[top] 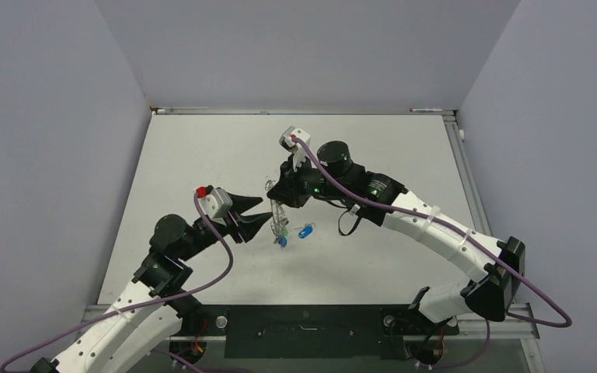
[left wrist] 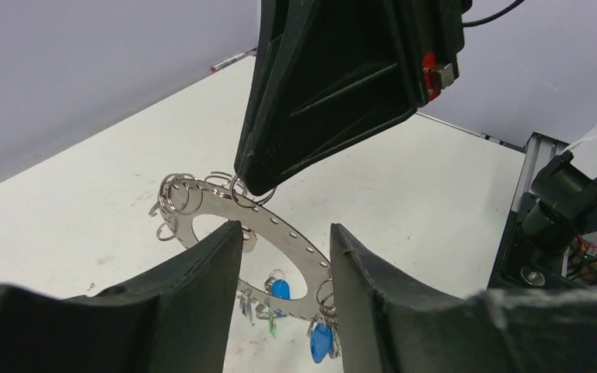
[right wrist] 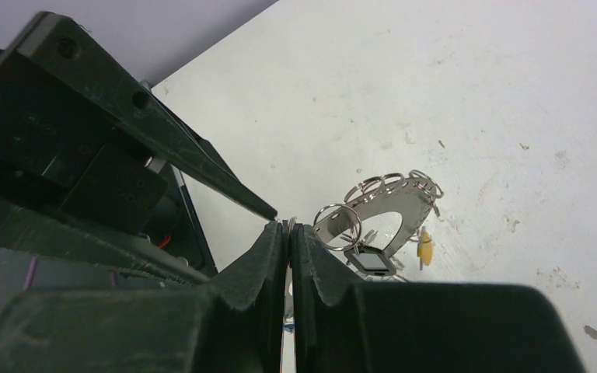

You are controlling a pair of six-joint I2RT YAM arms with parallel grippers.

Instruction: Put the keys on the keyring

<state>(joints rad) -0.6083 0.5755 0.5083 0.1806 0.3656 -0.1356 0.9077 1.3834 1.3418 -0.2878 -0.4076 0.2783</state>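
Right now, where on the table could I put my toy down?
The table is bare along the back wall and down its left side. The middle is crowded: the right gripper holds the ring, the left gripper is open beside it, and a blue key lies nearby.

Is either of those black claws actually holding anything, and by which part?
The right gripper is shut on the large flat grey metal keyring, pinching one of the small wire rings on its edge. The left gripper is open, holding nothing.
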